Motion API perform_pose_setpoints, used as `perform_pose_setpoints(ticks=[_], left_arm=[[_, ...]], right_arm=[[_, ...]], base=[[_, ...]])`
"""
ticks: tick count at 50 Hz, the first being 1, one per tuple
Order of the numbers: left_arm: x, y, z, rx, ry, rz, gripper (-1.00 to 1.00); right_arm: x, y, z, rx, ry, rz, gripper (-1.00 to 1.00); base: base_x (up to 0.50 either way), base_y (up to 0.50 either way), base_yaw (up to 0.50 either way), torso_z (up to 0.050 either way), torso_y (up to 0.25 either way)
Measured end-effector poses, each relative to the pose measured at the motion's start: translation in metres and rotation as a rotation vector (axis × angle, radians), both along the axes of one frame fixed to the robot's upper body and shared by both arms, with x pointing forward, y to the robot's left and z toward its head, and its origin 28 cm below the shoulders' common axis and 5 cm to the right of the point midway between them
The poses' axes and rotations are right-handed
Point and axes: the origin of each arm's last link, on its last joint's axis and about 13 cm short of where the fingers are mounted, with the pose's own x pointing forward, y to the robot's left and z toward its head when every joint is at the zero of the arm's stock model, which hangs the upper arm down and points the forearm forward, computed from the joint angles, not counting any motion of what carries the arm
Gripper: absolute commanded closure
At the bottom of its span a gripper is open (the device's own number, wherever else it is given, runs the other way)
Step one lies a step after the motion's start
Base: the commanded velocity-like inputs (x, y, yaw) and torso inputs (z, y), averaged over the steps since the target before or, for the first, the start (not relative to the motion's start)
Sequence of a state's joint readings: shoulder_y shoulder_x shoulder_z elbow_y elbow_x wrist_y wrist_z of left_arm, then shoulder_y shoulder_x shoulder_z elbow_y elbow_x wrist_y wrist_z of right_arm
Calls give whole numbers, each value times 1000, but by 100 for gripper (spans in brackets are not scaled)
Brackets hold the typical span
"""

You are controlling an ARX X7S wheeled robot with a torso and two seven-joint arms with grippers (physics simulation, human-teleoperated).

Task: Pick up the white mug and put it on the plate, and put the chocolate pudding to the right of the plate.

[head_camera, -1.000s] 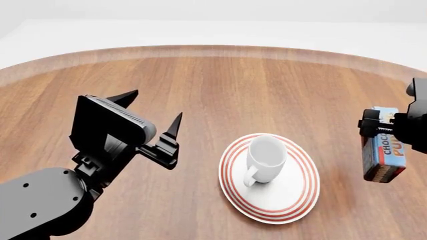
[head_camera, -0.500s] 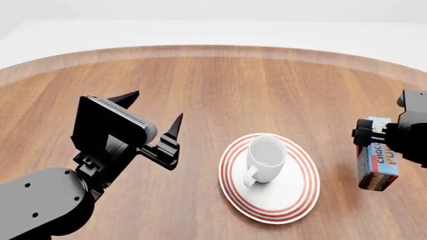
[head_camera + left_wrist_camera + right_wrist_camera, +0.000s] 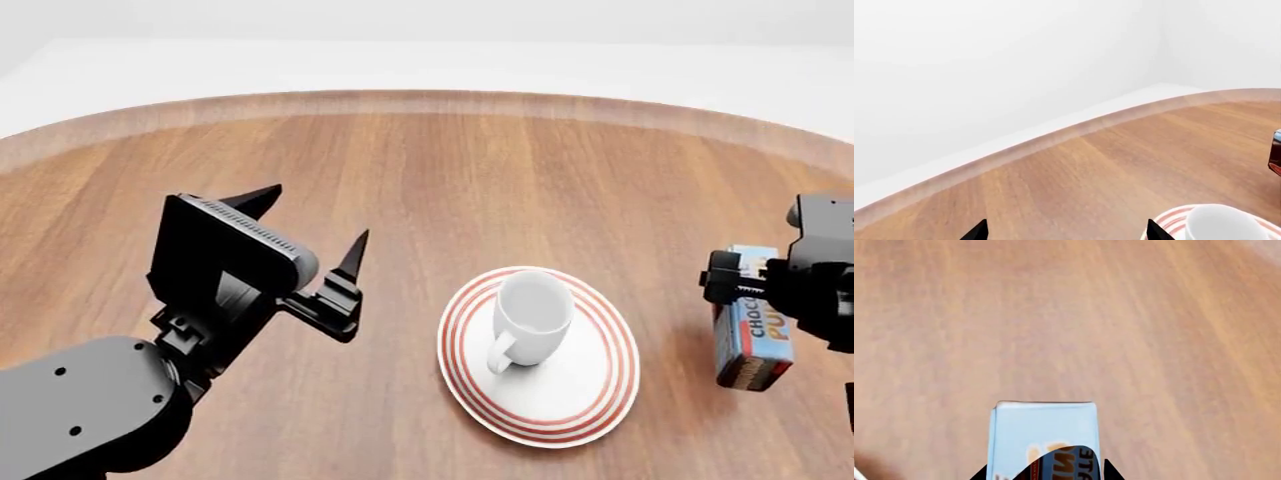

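Carried nearer the plate [image 3: 539, 352] since a second ago, the chocolate pudding [image 3: 754, 333] is hanging clamped in the right gripper [image 3: 747, 285], nearing its spot; the white mug [image 3: 530, 318] is sitting on the plate, left gripper [image 3: 310, 230] spread empty.

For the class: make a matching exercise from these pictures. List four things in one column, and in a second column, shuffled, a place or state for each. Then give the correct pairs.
Things
1. white mug
2. plate
3. chocolate pudding
4. left gripper

Places or states
A. open, holding nothing
B. lying on the wooden table, under another thing
C. standing upright on the ringed dish
D. clamped in the right gripper, to the right of the ringed dish

Pairs: 1-C, 2-B, 3-D, 4-A
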State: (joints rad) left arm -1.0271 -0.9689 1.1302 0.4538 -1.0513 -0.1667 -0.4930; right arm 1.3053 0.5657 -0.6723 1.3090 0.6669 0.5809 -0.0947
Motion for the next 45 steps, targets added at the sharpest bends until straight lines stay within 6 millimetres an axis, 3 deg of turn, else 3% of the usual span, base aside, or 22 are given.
perform_pose_setpoints(ticks=[27, 45], left_arm=[[0, -1, -1, 3, 4, -4, -100], [-1, -1, 0, -1, -2, -6, -100]], right_arm=[[-2, -3, -4, -17, 3, 4, -100], [-9, -11, 23, -63, -21, -2, -100]], base=[[0, 0, 0, 0, 0], [0, 0, 0, 0, 0]])
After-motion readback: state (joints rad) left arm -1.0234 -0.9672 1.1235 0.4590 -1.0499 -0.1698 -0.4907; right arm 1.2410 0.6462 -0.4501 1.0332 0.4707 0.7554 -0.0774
